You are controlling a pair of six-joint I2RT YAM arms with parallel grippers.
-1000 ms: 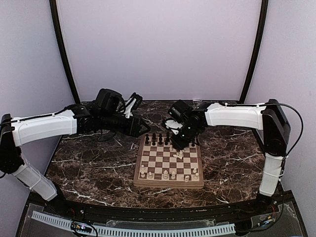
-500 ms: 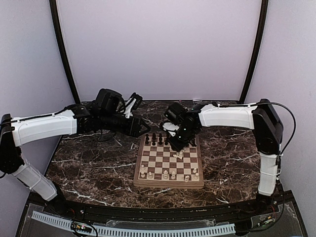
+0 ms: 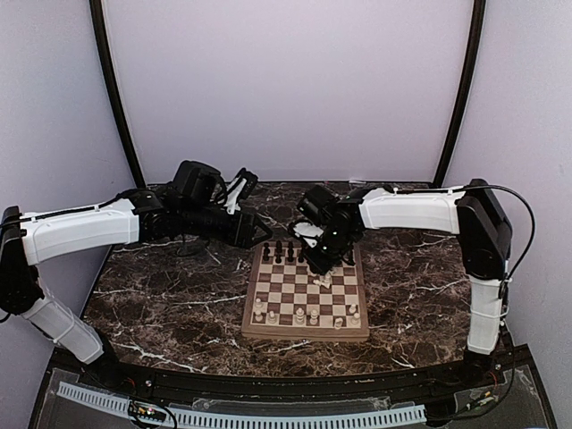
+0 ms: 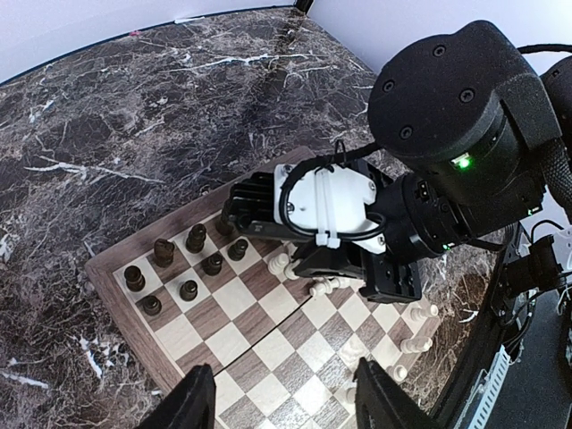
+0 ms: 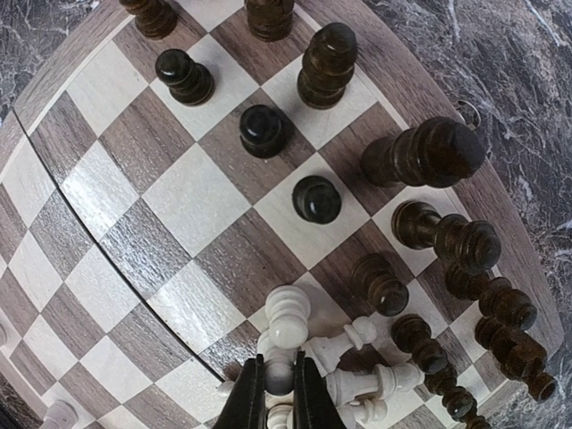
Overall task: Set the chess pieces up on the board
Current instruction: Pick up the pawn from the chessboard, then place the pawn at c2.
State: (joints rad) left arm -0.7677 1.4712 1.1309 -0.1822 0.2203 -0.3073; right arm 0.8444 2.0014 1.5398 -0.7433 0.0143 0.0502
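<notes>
Over the last second the right gripper is shifted leftward above the far right part of the board and settled, clamped on a white piece beside a toppled heap, so lifting is judged near; the left gripper is held with jaws apart, empty.

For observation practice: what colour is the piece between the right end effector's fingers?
Cream-white piece, best seen in the right wrist view.

There is one square wooden chessboard, with roughly fifteen dark brown-black turned pieces and fourteen cream-white turned pieces.
</notes>
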